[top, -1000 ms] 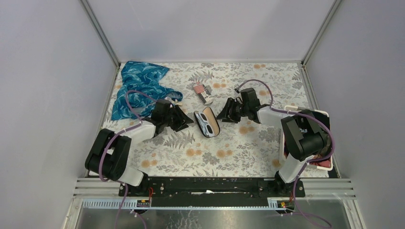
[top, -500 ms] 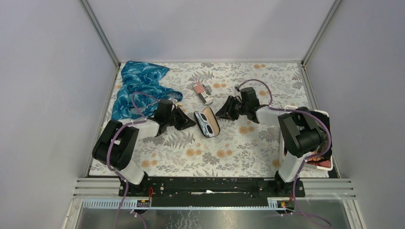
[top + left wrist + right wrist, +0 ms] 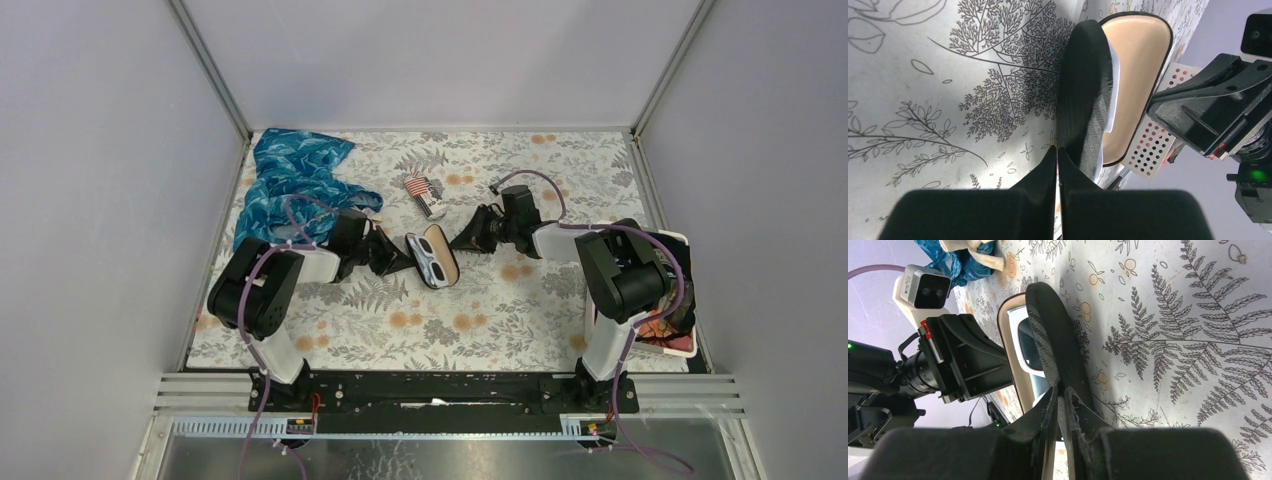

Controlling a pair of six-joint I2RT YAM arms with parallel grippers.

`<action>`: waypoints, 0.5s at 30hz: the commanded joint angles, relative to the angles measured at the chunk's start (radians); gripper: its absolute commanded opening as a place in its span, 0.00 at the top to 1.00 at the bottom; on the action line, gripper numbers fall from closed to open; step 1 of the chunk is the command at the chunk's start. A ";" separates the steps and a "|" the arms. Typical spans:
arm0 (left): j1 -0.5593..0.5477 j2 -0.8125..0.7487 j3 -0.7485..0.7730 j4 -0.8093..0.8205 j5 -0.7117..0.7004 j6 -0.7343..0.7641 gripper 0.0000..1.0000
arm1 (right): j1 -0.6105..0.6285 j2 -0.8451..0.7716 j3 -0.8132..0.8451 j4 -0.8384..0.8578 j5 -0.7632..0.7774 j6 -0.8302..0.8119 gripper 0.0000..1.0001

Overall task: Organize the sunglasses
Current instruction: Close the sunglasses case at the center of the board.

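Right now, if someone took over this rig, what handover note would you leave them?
Left claw: shut, tips beside the case's dark shell, nothing seen held.
Right claw: closed at the case's opposite side; whether it pinches the rim is unclear.
Sunglasses: white-framed, dark-lensed, lying inside the open case.
Done: pair is in the case. Left: close the lid, probably.

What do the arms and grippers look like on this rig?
The left arm and right arm have black joints and white links, each with a looping purple cable. The left gripper and right gripper are matte black, tapering forward.
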State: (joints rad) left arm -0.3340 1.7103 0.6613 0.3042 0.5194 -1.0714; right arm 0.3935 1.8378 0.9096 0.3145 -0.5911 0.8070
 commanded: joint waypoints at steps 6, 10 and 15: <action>-0.039 0.054 0.073 0.069 0.042 -0.013 0.97 | 0.032 0.015 0.037 0.029 -0.036 0.010 0.85; -0.065 0.082 0.105 0.069 0.044 -0.018 0.97 | 0.069 0.022 0.052 0.023 -0.027 0.011 0.86; -0.091 0.118 0.135 0.067 0.053 -0.021 0.99 | 0.115 0.029 0.070 0.015 -0.014 0.011 0.86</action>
State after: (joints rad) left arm -0.3904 1.8133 0.7319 0.2867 0.5346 -1.0725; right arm 0.4267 1.8488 0.9459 0.3275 -0.5594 0.8089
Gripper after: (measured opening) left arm 0.021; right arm 0.148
